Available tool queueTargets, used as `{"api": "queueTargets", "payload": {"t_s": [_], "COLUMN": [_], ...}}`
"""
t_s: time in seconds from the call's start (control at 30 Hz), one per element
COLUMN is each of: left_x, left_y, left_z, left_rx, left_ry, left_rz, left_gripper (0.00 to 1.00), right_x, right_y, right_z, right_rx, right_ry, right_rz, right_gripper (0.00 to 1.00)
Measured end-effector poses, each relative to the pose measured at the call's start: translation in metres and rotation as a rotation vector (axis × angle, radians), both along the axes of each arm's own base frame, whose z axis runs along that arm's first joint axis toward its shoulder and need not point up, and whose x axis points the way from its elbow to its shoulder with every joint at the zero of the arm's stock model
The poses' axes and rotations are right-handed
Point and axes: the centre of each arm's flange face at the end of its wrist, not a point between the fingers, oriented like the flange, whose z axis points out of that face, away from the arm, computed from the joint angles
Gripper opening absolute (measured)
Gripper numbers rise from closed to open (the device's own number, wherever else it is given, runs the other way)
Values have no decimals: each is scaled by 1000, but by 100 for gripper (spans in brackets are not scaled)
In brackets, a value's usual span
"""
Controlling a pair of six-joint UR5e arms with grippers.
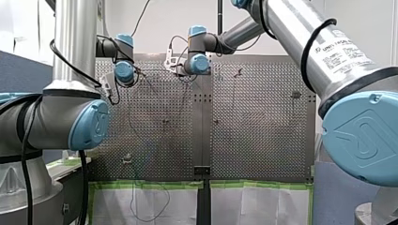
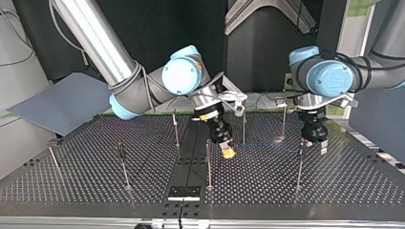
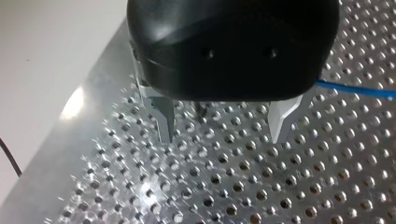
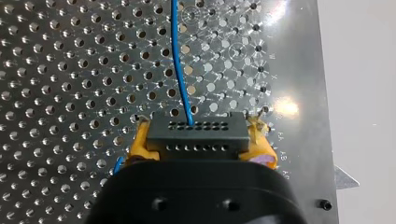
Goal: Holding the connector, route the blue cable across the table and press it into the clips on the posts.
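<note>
My right gripper [image 4: 199, 140] clamps its yellow pads [image 4: 140, 142] on the black rectangular many-holed connector [image 4: 197, 128] over the perforated metal table [image 4: 70, 70], and the thin blue cable [image 4: 180, 70] runs from it toward my left gripper [image 3: 223, 135], whose metal fingers [image 3: 164, 116] stand apart, holding nothing.

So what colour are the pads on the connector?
Yellow pads grip the dark connector; right wrist view shows them best.
</note>
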Motion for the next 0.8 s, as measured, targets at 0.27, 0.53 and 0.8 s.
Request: {"api": "queueTargets", "payload": {"t_s": [0.27,0.53,0.8], "left_x": [-36,-66,-89], "left_y": [-6,-12,-26], "left_z": [0,9,31], "left_rx": [-13,1,59], "left_ry": [57,98,108], "left_rz": [-11,-34,-110], "left_gripper": [100,100,100], "right_x": [0,-1,-4], "right_y": [2,2,-1], "right_z": [0,-1,0], "right_rx": [6,12,18], "right_ry": [6,9,10], "right_rz": [2,1,-27], "right_gripper": [0,0,0]}}
